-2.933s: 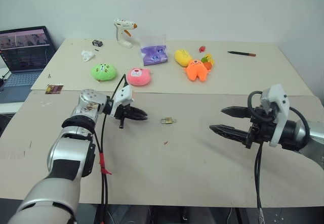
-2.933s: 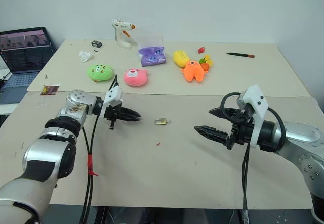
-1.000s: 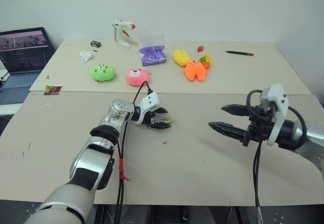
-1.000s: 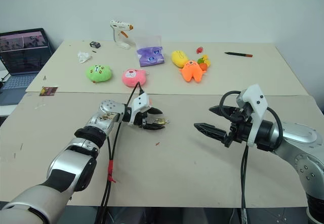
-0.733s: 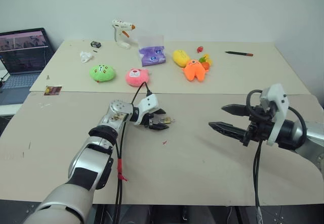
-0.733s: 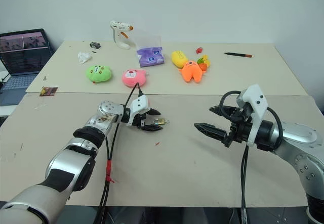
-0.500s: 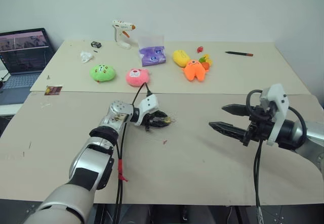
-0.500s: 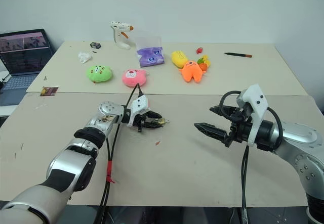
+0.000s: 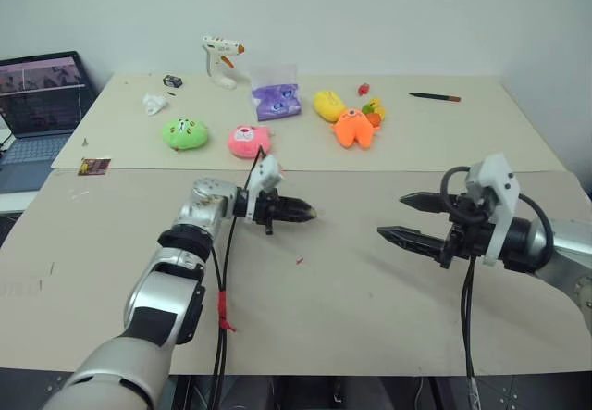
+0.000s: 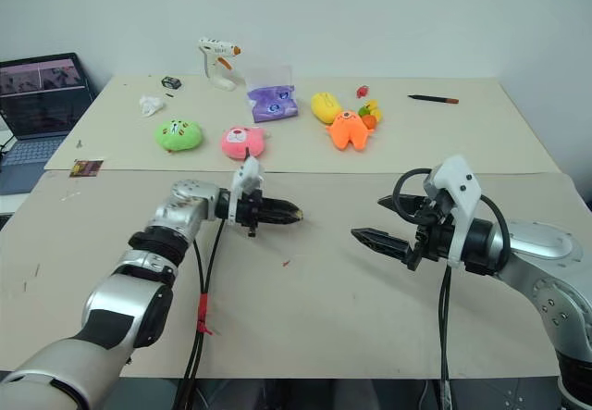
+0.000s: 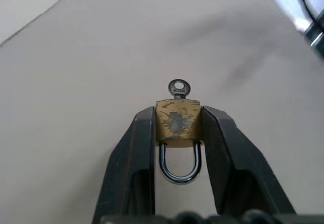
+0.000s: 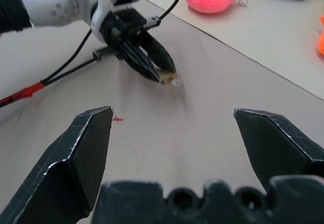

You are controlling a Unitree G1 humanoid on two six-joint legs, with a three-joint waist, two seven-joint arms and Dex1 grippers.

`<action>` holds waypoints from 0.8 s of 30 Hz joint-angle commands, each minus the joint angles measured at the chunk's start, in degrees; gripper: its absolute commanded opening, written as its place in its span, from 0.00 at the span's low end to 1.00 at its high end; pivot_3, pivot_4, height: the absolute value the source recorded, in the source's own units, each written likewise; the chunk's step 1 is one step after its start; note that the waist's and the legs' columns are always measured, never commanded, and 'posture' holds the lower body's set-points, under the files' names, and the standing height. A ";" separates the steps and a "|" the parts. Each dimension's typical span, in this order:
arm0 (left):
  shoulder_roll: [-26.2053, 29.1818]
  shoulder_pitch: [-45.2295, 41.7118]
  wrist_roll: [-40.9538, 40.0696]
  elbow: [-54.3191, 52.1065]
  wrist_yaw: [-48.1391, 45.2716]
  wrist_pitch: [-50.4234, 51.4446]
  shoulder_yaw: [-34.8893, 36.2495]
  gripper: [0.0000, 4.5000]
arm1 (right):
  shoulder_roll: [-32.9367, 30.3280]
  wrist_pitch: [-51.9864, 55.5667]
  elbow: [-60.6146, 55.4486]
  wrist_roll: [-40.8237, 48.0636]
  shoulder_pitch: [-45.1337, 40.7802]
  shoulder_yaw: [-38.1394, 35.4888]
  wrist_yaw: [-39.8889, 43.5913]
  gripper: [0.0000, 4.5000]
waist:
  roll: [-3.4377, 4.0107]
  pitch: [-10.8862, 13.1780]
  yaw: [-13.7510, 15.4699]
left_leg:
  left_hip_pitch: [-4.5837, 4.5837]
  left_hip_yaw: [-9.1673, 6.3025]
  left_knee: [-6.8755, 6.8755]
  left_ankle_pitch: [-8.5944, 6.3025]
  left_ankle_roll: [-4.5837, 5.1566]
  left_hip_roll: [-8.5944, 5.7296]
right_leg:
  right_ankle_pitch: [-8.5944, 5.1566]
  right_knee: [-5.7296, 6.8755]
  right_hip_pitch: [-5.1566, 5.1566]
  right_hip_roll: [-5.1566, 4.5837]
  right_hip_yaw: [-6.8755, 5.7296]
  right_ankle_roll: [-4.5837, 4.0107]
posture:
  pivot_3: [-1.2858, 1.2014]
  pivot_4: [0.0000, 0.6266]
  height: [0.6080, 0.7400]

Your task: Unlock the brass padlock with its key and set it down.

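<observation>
The left claw (image 11: 177,128) is clamped on the brass padlock (image 11: 176,123), its two black fingers (image 11: 137,148) pressing the lock's flat sides, with the silver shackle pointing back toward the wrist and the key (image 11: 178,89) sticking out of the lock's far end, its small ring beyond the fingertips. Seen from the head camera, the lock is a small golden glint at the tip of that claw, held just above the tan desk (image 9: 351,280) near its middle and pointing toward the robot's right. A tiny red speck (image 9: 300,262) lies on the desk a little nearer the robot. The right claw (image 9: 405,218) hangs well apart on the robot's right, jaws spread wide and holding nothing, aimed toward the lock. Further back on the desk lie a pink plush (image 9: 248,139), a green plush (image 9: 184,132), an orange plush (image 9: 352,128) touching a yellow one (image 9: 329,105), a purple pouch (image 9: 277,103), a white glue gun (image 9: 222,58) and a pen (image 9: 435,97). A laptop (image 9: 39,86) stands open beyond the desk's left edge.
</observation>
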 commanded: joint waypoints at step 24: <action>20.91 24.42 -54.56 -38.24 5.28 73.30 0.83 0.18 | 3.71 -9.33 -3.37 -4.82 -10.38 21.96 19.72 1.00 | 0.05 -0.03 0.38 | 0.51 0.08 -0.29 0.05 -0.14 0.10 | -0.01 -0.15 0.24 0.33 0.68 0.02 | 0.52 0.24 1.00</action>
